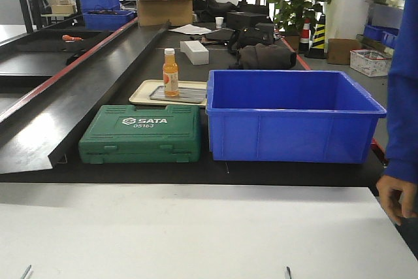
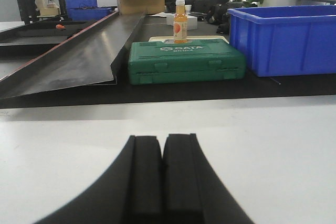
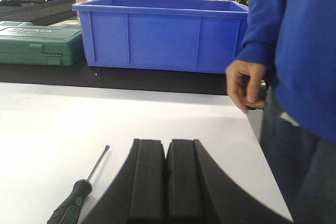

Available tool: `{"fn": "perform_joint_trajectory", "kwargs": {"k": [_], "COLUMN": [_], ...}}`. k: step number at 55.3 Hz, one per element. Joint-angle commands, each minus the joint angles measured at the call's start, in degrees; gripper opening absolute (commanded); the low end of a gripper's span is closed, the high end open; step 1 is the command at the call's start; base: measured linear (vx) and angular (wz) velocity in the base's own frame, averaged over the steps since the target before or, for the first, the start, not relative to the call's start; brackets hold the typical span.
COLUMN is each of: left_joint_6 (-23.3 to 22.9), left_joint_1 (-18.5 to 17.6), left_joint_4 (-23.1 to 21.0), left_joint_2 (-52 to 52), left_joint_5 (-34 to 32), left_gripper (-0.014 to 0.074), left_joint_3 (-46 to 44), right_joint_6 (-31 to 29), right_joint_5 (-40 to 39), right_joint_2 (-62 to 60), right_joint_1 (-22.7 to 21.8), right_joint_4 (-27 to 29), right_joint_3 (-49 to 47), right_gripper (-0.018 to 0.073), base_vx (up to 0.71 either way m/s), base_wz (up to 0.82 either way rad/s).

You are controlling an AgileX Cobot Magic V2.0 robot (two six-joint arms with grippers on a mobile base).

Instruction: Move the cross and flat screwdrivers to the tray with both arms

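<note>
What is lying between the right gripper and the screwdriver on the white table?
Nothing. In the right wrist view, only bare white table separates the shut right gripper from the screwdriver lying beside it.

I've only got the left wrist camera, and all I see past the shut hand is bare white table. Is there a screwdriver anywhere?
Observer: Yes. The right wrist view shows one screwdriver lying on the white table, just left of the right hand, with its shaft pointing toward the blue crate.
Operator: Is anyone near the table?
Observer: A person in blue stands at its right edge, with an empty hand.
Operator: And the tray?
Observer: In the front view, a cream tray lies behind the green case, with an orange bottle standing on it.
</note>
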Motion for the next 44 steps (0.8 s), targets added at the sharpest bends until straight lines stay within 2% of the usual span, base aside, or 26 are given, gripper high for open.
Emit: {"fn": "perform_joint_trajectory", "kwargs": {"k": [1,32,41,44], "left_joint_6": [-0.5,-0.5,-0.5,-1.8], "left_joint_1": [-0.3,-0.3,-0.3,-0.3], "left_joint_4": [-0.1,-0.1,-0.1,-0.1], "left_joint_2": [0.5,0.5,0.5,0.5], "left_joint_5": [-4.8,-5.4,-10.0,-11.8], "left_gripper": [-0.0006,-0.0006,-0.0006,-0.0005], "left_joint_3": [-1.4,-1.4,-1.4,-1.7], "right_joint_6": [-0.3,-0.3,-0.3,-0.3], "right_joint_5": [-5.1,-5.1,-6.7,-8.2], "right_joint_2": [-0.3,-0.3,-0.3,-0.3], "right_joint_1": [-0.2,-0.2,-0.2,-0.2], "right_joint_4": [-0.2,-0.2,-0.3,-0.3], "right_joint_3": [0.4,0.4,0.3,0.3], "right_gripper": [-0.0008,-0.0008,-0.0008,-0.0008], "base_vx": [0.0,0.0,0.0,0.0], "base_wz": [0.0,0.0,0.0,0.0]}}
